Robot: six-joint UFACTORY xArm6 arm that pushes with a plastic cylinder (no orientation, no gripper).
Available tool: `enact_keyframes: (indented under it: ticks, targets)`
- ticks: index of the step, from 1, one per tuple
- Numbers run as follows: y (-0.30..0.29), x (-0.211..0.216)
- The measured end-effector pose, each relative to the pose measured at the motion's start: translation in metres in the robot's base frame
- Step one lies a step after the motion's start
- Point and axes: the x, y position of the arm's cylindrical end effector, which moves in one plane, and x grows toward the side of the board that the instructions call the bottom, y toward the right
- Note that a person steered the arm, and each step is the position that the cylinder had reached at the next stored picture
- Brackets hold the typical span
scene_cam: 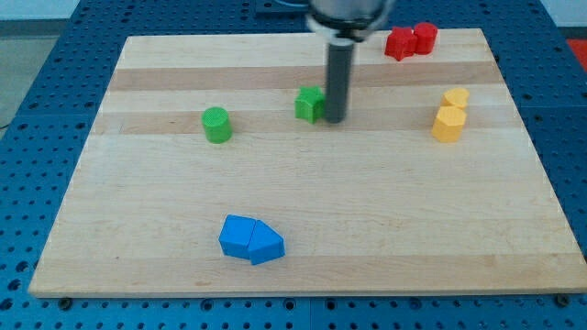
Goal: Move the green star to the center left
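The green star (310, 104) lies on the wooden board (303, 229), a little above the middle of the view. My tip (336, 120) stands right against the star's right side, touching or nearly touching it. The dark rod rises from there to the view's top. A green cylinder (216, 125) stands to the left of the star, toward the board's left half.
Two red blocks (409, 41) sit together at the top right. Two yellow blocks (450, 115) sit together at the right. Two blue blocks (250, 239) lie side by side near the bottom, left of centre. Blue perforated table surrounds the board.
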Motion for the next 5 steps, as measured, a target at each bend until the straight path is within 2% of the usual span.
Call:
enact_keyframes:
  ticks: [1, 2, 4, 5]
  targets:
    - [-0.091, 0.0]
    - [-0.119, 0.008]
    - [-0.011, 0.008]
    - [0.002, -0.015]
